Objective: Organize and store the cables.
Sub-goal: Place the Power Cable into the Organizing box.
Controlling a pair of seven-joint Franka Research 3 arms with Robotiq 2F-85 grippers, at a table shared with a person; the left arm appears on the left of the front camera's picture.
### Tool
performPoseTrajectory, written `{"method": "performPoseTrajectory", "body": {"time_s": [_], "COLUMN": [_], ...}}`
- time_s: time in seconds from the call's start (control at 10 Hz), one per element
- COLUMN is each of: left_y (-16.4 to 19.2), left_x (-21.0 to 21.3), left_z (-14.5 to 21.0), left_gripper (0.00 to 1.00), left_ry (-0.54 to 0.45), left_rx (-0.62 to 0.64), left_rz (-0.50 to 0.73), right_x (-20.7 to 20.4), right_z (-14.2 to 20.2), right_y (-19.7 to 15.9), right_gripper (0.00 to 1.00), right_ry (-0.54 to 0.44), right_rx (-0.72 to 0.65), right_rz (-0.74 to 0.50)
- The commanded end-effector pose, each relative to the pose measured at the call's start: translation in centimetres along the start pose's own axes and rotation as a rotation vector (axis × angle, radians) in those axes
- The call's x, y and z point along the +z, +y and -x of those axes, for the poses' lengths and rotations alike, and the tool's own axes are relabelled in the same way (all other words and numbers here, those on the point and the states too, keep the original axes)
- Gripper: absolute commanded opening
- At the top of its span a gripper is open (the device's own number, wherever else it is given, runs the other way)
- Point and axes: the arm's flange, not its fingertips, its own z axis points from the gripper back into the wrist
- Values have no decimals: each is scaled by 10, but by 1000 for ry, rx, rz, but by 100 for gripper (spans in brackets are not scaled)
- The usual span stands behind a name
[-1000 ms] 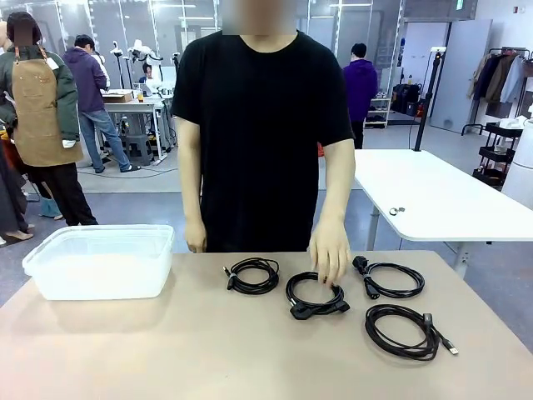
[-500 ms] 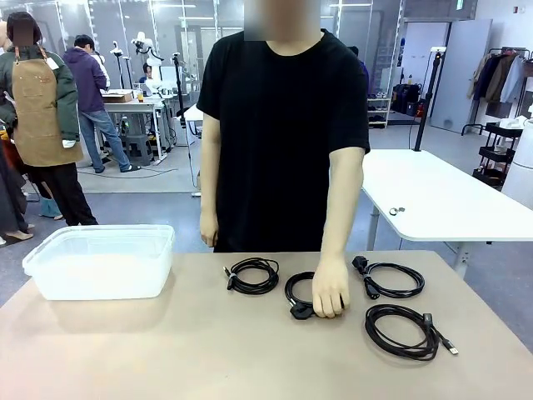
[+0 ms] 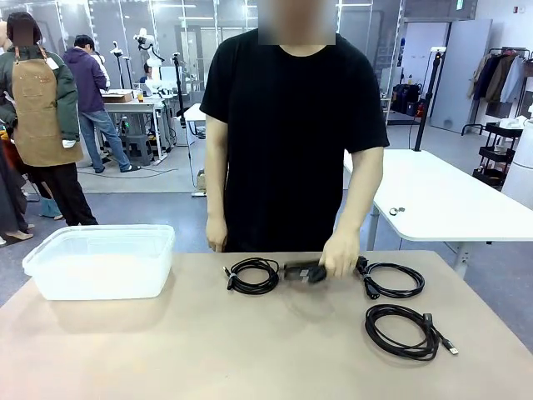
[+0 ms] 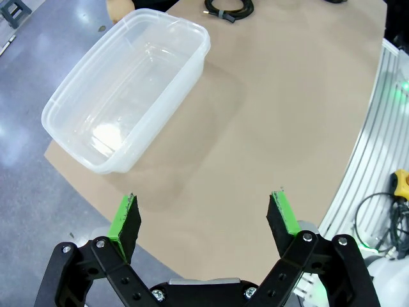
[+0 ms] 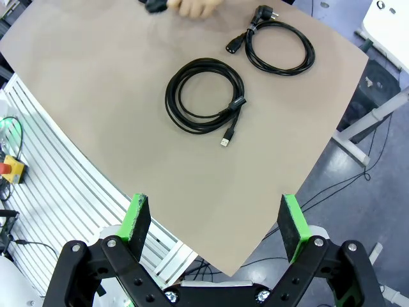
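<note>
Comparing with half a second back: no more pressing the middle cable [image 3: 304, 271] flat on the table [image 3: 208, 350]. Now seeing the person's hand [image 3: 341, 254] clamped round it, with the coil bunched up, lifted just off the tabletop and shifted toward the far edge. Also standing a touch further toward picture right than a second ago.

Can't spot any change in the other three cables. Still got the left coil [image 3: 252, 275] just beside the held one, the plug-end coil [image 3: 393, 280] just right of the hand, and the near coil [image 3: 404, 331] closer to the robot's side, all lying flat. Same two right-hand coils in the right wrist view, well apart from the gripper there.

On to containers: just the one clear plastic bin [image 3: 50, 250], sitting on the table's left side, well apart from the cables. Looking down into it from the left wrist view, seeing only its bare see-through bottom.

Got the left gripper [image 4: 204, 212] hanging over the table's near edge beside the bin, green pads spread wide, gripping nothing. Same deal for the right gripper [image 5: 215, 214]: spread wide, hovering above the table's near corner, well short of the near coil.
</note>
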Motion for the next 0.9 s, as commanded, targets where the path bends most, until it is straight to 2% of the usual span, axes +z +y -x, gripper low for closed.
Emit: {"method": "performPoseTrajectory", "body": {"time_s": [0.0,0.8], "left_y": [0,0], "left_x": [0,0], "left_z": [1,1], "left_gripper": [100,100], "left_ry": [-11,-11], "left_rx": [-17,-17], "left_rz": [12,12], "right_x": [1,1], "right_z": [1,1], "right_y": [0,0], "right_gripper": [100,100], "right_ry": [0,0], "right_rx": [1,1], "right_rz": [-1,-1]}}
